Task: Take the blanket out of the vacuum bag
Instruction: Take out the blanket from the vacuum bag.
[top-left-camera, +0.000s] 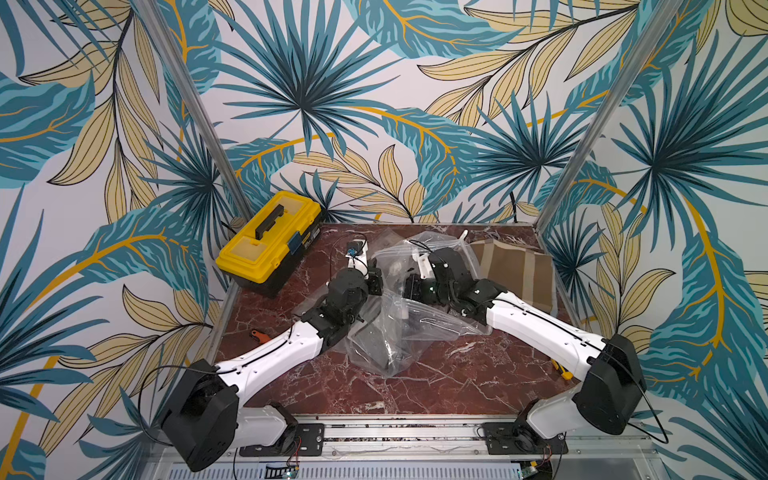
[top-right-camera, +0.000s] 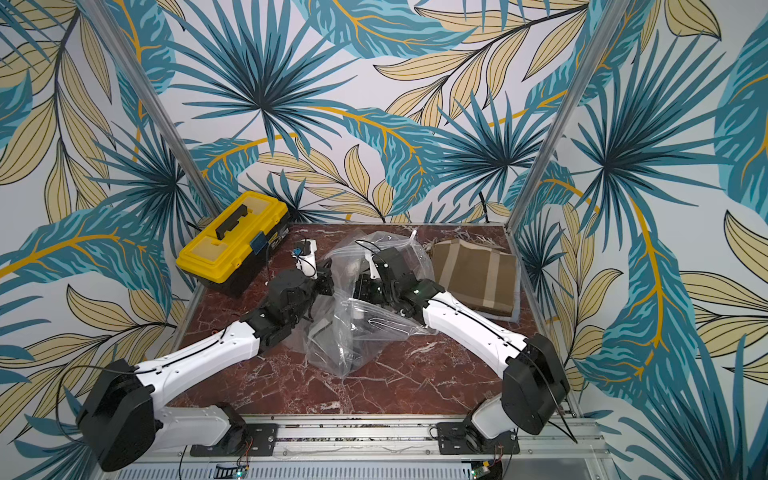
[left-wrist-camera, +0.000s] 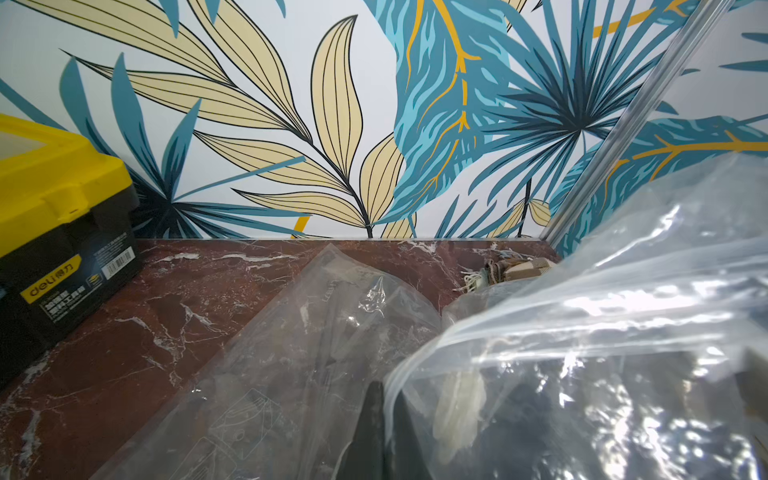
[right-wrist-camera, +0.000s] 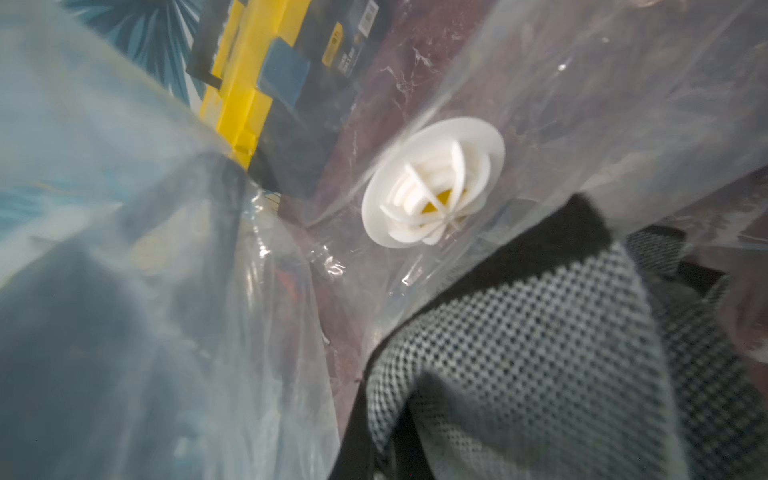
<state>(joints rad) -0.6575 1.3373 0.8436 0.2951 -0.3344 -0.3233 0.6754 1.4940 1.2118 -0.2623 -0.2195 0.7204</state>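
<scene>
Both arms stretched inward, low; left tool (top-left-camera: 375, 281), right tool (top-left-camera: 410, 288) closed

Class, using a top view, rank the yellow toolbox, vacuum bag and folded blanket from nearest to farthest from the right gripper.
From the right gripper:
1. vacuum bag, touching it, centre.
2. blanket, rear right corner.
3. yellow toolbox, rear left corner.

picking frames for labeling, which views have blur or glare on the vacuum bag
Right wrist view: mostly blurred, only the white valve fairly sharp; left wrist view: strong glare on the vacuum bag, toolbox crisp; both top views: sharp, with mild sheen on the bag.
</scene>
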